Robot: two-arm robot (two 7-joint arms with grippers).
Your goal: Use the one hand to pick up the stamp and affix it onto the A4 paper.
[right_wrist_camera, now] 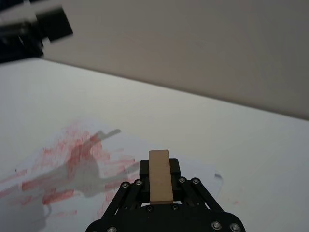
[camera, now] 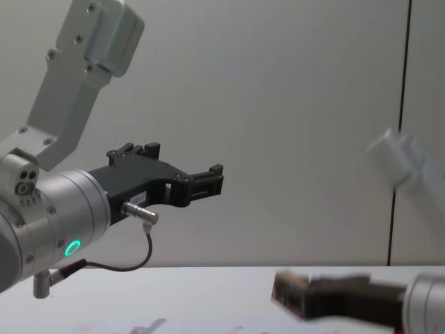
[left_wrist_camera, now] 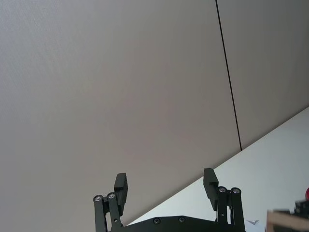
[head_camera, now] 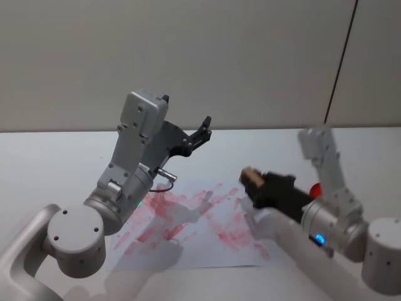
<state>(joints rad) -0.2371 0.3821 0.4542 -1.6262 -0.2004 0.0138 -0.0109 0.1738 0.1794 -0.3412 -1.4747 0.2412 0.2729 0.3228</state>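
My right gripper [head_camera: 255,183] is shut on the stamp [head_camera: 250,176], a light tan wooden block that sticks out past the black fingers. It hangs in the air over the right part of the A4 paper [head_camera: 188,248], a white sheet smeared with red marks. In the right wrist view the stamp [right_wrist_camera: 160,180] stands between the jaws, with the paper [right_wrist_camera: 72,154] below and beyond it. In the chest view the stamp [camera: 286,291] is above the table. My left gripper [head_camera: 202,130] is raised over the paper's far side, open and empty, its fingers [left_wrist_camera: 210,181] spread wide.
A flat red round piece [head_camera: 316,188] lies on the white table [head_camera: 56,157] behind my right arm. A grey wall rises behind the table. Bare table surface lies left of and behind the paper.
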